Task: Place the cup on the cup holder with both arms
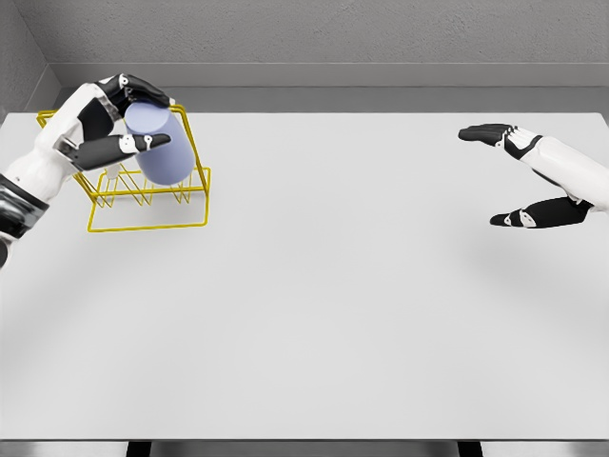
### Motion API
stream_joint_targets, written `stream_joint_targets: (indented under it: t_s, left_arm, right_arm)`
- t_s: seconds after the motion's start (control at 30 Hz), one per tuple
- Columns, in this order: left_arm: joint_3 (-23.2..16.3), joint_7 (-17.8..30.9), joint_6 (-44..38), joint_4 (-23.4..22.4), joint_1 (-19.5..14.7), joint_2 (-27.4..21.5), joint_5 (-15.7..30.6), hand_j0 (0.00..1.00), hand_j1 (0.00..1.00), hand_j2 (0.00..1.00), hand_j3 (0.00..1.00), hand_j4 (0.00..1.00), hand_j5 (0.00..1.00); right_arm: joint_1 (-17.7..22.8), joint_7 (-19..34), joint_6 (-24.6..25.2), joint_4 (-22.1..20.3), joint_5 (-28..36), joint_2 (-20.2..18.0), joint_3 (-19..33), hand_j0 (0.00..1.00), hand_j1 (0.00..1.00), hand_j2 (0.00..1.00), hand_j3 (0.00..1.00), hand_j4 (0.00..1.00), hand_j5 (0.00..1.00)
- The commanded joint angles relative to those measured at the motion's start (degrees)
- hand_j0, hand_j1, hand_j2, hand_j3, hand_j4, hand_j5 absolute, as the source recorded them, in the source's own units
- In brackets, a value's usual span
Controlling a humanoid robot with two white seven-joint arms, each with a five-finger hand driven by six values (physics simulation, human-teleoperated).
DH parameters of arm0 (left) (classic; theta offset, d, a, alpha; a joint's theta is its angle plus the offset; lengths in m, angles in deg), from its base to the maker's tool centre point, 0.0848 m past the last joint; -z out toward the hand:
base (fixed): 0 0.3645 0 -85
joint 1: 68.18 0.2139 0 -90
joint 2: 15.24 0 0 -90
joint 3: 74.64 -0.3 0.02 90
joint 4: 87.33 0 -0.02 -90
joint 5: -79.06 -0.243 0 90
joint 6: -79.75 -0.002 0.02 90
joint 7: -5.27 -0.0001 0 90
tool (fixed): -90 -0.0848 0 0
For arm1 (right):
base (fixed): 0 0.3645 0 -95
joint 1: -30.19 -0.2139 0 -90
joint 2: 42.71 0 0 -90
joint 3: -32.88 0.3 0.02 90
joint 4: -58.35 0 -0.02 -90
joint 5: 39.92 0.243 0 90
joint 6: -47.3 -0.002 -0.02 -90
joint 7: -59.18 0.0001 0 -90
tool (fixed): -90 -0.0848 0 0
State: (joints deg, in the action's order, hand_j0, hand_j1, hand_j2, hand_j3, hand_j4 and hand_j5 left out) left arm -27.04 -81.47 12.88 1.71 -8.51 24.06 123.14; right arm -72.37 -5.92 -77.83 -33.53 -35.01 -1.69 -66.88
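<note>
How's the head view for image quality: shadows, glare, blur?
Head view: flat, even simulator lighting, no glare; the white table carries only faint soft shadows. Sharp throughout: the yellow cup holder wires stay crisp, as does the cup in the left hand.

Sim test cell, not a lived-in room. Flat white table (333, 305) fills the area ahead of both hands, textureless, with a hard straight edge. Plain grey walls (362, 38) sit beyond the left hand (109, 124), meeting in a bare corner just above it. Lighting is even, surfaces render-clean.
</note>
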Motion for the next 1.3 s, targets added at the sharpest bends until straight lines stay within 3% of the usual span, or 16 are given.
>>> stream_joint_targets:
  t_s: [0.0,0.63,0.83,1.07,1.27]
  left_arm:
    - [0.0,-0.1,0.0,-0.5,0.0,0.0,0.2,0.52,0.52,0.52,0.52,0.52,0.52]
    - [0.0,0.0,-0.1,-1.7,-0.4,0.2,0.1,0.55,0.55,0.55,0.55,0.55,0.55]
    - [-0.1,0.0,-0.4,-1.6,-0.4,0.2,-0.4,0.84,0.84,0.84,0.84,0.84,0.84]
    - [-0.1,0.0,-0.4,-1.7,-0.7,0.3,-0.5,0.97,0.97,0.97,0.97,0.97,0.97]
    - [-0.1,0.0,-0.2,-1.3,-1.2,-0.4,-0.4,1.00,1.00,1.00,1.00,1.00,1.00]
  right_arm:
    - [0.0,0.0,0.1,0.1,0.5,-0.1,0.0,1.00,1.00,1.00,1.00,1.00,1.00]
    - [0.4,0.0,0.1,0.2,0.5,-0.2,0.6,1.00,1.00,1.00,1.00,1.00,1.00]
    - [1.4,0.0,0.1,0.2,0.5,-0.2,1.5,1.00,1.00,1.00,1.00,1.00,1.00]
    - [1.5,0.0,0.1,0.1,0.5,-0.2,1.6,1.00,1.00,1.00,1.00,1.00,1.00]
    - [1.5,0.0,0.1,0.1,0.5,-0.2,1.6,1.00,1.00,1.00,1.00,1.00,1.00]
